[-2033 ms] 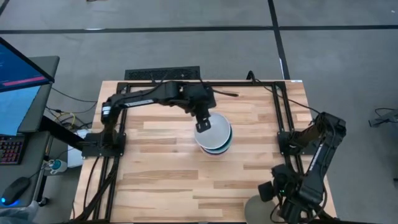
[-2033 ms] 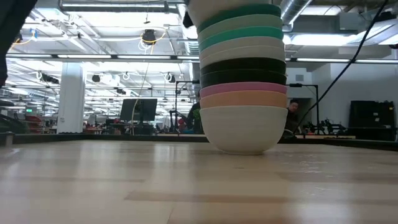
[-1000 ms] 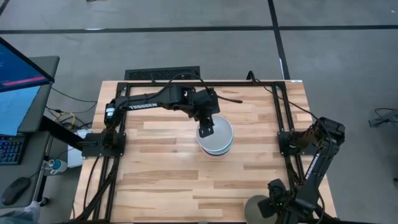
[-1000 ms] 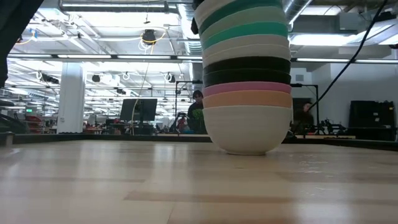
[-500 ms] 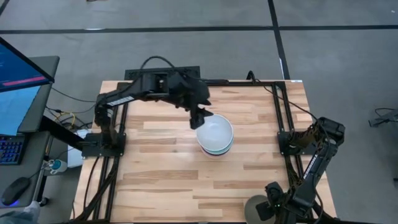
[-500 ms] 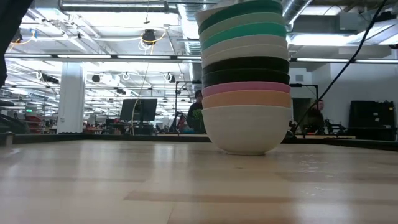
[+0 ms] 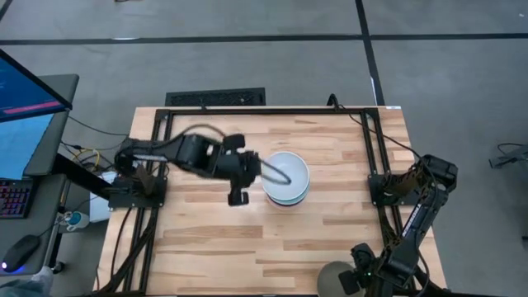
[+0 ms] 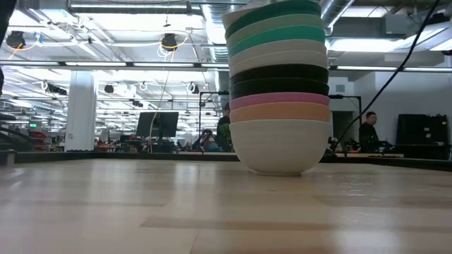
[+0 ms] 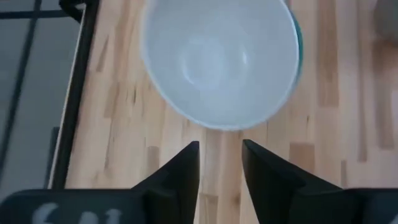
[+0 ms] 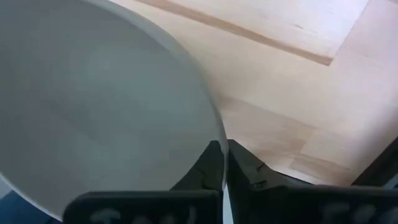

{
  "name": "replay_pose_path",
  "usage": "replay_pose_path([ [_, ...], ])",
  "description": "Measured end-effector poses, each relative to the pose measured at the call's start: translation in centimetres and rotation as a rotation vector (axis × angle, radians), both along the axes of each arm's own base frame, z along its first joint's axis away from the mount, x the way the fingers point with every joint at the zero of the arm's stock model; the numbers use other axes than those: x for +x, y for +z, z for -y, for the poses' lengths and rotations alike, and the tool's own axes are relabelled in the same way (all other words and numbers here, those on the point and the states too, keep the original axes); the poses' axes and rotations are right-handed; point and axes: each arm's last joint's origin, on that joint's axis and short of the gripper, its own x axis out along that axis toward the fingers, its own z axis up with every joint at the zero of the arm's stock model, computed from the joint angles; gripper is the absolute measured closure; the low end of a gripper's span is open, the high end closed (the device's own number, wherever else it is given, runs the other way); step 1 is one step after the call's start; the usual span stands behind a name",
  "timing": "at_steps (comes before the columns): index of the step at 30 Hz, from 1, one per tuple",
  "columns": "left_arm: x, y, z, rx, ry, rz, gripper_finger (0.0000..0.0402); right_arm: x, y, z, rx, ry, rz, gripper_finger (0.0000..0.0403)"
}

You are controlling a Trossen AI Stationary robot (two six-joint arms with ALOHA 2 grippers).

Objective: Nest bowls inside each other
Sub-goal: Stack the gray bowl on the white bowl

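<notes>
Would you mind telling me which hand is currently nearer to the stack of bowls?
The left. The left hand hovers just beside the stack of bowls, fingers slightly apart and empty. The right hand is far off at the table's near right corner, gripping a grey bowl.

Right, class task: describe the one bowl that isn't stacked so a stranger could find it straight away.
On the light wooden table, a tall stack of coloured bowls stands in the middle. Look away from it to the table's edge by the right arm, where the right pincer grips a smooth round grey bowl by its rim. It alone sits outside the stack.
</notes>
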Motion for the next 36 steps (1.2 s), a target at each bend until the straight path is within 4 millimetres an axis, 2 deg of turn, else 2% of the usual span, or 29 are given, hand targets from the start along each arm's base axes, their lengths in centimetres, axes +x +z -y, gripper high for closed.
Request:
replay_pose_path([
  [4,-0.5,-1.4,2.1,0.097,0.059,-0.025,0.0298,0.5,1.1,0.4,-0.011,-0.029,0.085,0.0376],
  [7,-0.8,-3.0,3.4,0.121,0.084,-0.022,0.0299,1.1,3.8,1.7,-0.060,-0.056,0.195,0.0391],
  [11,-1.7,-5.9,5.1,0.095,0.106,0.019,0.0299,2.2,7.6,4.3,-0.131,-0.073,0.280,0.0385],
  [14,-3.6,-7.8,6.2,0.084,0.157,0.090,0.0299,3.2,10.4,6.2,-0.167,-0.038,0.331,0.0387],
  [18,-7.5,-10.0,7.7,0.045,0.245,0.244,0.0299,5.0,14.2,8.9,-0.237,-0.024,0.455,0.0393],
  [23,-12.0,-12.9,8.9,-0.069,0.325,0.440,0.0299,6.5,18.4,13.2,-0.343,-0.036,0.555,0.0380],
  [25,-13.3,-14.2,9.1,-0.118,0.350,0.480,0.0299,7.1,19.5,15.1,-0.384,-0.038,0.561,0.0381],
  [30,-14.9,-16.5,9.6,-0.208,0.393,0.536,0.0299,8.9,21.0,18.8,-0.452,-0.040,0.569,0.0391],
  [36,-15.7,-18.3,9.9,-0.190,0.449,0.645,0.0299,10.9,21.4,21.4,-0.439,-0.026,0.591,0.0374],
])
